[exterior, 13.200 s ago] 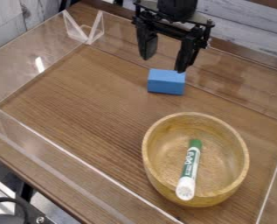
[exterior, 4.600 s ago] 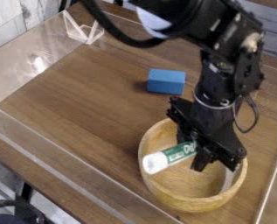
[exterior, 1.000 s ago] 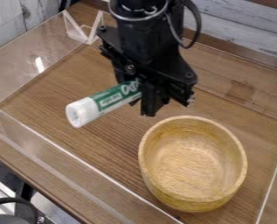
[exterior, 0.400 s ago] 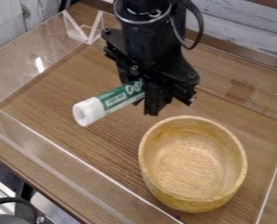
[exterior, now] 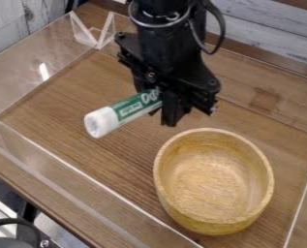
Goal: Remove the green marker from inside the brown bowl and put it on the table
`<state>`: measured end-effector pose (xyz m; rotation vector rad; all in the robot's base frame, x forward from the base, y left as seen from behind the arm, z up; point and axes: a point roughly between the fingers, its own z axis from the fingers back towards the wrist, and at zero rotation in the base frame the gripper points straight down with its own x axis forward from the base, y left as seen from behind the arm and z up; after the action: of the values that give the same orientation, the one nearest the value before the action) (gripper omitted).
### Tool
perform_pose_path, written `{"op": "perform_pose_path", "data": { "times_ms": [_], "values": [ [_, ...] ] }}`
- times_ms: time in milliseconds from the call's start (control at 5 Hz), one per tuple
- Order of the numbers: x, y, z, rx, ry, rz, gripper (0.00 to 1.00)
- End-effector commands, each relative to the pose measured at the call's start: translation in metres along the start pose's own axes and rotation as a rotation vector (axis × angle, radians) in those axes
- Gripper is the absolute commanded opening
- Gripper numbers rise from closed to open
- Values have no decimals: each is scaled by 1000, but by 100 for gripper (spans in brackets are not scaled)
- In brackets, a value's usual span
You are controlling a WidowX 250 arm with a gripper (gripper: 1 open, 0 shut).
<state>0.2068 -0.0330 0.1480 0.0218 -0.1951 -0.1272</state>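
My gripper (exterior: 167, 105) is shut on the green marker (exterior: 125, 109), holding it by its green end. The marker sticks out to the left with its white cap (exterior: 100, 121) lowest, hanging a little above the table (exterior: 65, 116). The brown bowl (exterior: 215, 179) stands to the lower right of the gripper with nothing in it. The marker is well clear of the bowl's rim, to its upper left.
Low clear acrylic walls (exterior: 26, 155) border the tabletop on the left and front. The arm's black body (exterior: 163, 39) rises behind the gripper and hides the table area behind it.
The marker and gripper have risen slightly and shifted a touch to the right over the last second. The bowl has stayed put.
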Motion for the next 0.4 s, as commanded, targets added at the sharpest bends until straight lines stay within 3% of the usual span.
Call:
{"op": "perform_pose_path", "data": {
  "times_ms": [0,200],
  "values": [
    [9,4,6,0,-37,10,0],
    [10,6,3,-1,-35,12,0]
  ]
}}
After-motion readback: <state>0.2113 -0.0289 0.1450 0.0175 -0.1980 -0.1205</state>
